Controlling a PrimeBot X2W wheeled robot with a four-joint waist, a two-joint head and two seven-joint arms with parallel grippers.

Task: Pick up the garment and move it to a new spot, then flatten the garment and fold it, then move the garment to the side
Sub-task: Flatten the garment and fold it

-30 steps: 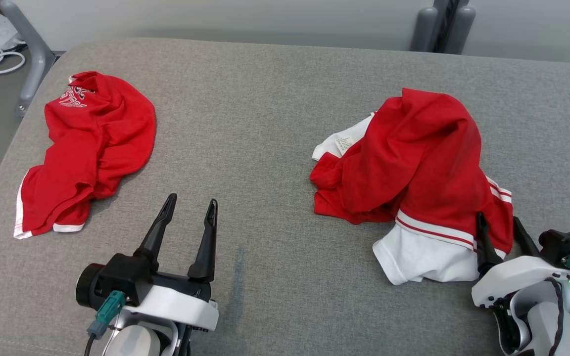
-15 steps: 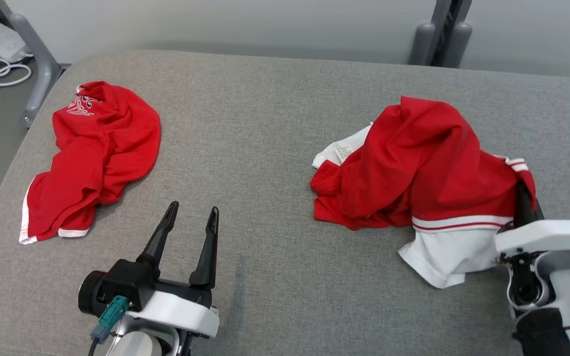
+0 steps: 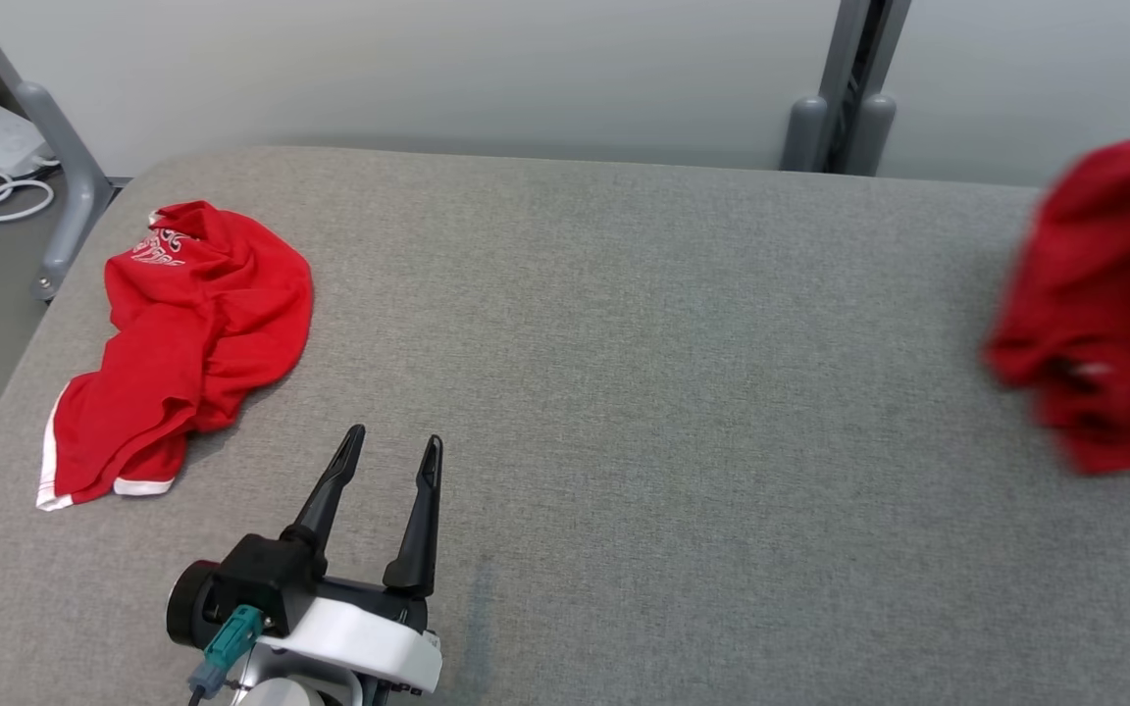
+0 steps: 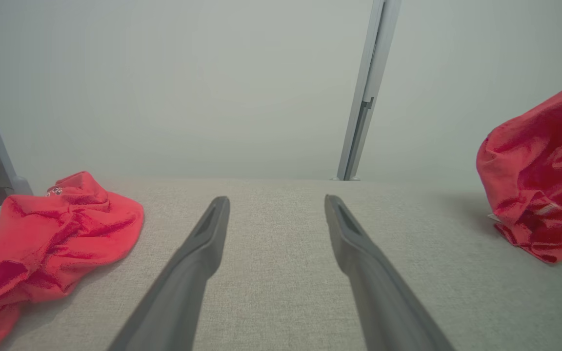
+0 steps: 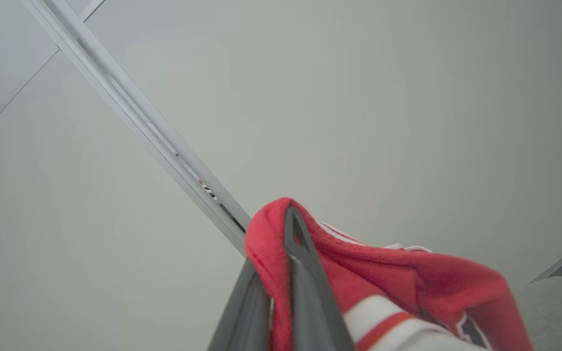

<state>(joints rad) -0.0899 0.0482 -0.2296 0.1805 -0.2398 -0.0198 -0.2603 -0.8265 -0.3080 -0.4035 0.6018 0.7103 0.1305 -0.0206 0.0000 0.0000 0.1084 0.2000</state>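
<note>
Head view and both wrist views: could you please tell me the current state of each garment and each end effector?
Held garment: bunched, hanging in the air at the right, motion-blurred in the head view.
Right end effector: shut on the held garment.
Left end effector: open, empty, above the grey surface.
Second garment: crumpled, lying on the grey surface at the left, untouched.

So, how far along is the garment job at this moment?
Pickup looks done: the right claw is shut on the red-and-white garment, lifted off the gray padded table. In hand: carrying it to a new spot. Left: flattening, folding, moving it aside; the left claw is open and empty.
</note>
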